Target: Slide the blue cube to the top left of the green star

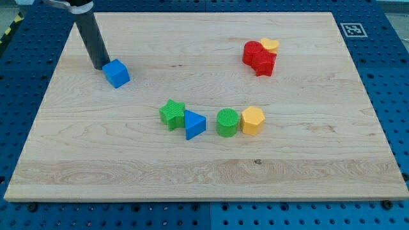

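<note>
One camera view to log, so you read everything from it: a pale wooden board (204, 166) with visible grain fills most of the frame, lying on a blue perforated bench (390, 76), and a square black-and-white marker (351, 29) sits just off the board's top right corner. At the view's far top left a strip of yellow-and-black hazard tape (9, 30) shows. You will find the blue cube (117, 73) near the board's top left, a bright blue block turned slightly so one corner faces the view's bottom. My tip (100, 67) stands just to the cube's left, touching it or very nearly so; you cannot tell which. The rod is a plain dark cylinder pointing straight down, with nothing to close or clasp, so it holds no block. The green star (172, 113) lies near the board's centre, well apart from the cube, toward the view's bottom right of it. A blue triangular block (195, 123) touches the star on its right. Further right you see a green cylinder (227, 122) touching a yellow hexagonal block (252, 120). Near the top right, a red block cluster (259, 57) of unclear shape touches a yellow heart (270, 45).
</note>
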Controlling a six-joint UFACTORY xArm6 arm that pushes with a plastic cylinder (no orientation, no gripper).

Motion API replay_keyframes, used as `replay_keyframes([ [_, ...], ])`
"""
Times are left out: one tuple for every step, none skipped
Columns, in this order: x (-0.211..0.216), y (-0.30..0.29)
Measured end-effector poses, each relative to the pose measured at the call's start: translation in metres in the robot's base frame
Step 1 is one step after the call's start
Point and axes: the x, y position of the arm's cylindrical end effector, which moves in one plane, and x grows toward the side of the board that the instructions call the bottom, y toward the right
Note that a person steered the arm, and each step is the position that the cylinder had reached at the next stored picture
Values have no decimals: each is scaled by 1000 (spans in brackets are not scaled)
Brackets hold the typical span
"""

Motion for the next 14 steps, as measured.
replay_keyframes([
  [2,1],
  [3,1],
  [9,1],
  [20,4],
  [31,15],
  [38,25],
  [34,20],
  [32,20],
  [34,47],
  [38,88],
  [39,95],
  [36,102],
  [35,135],
  [33,174],
])
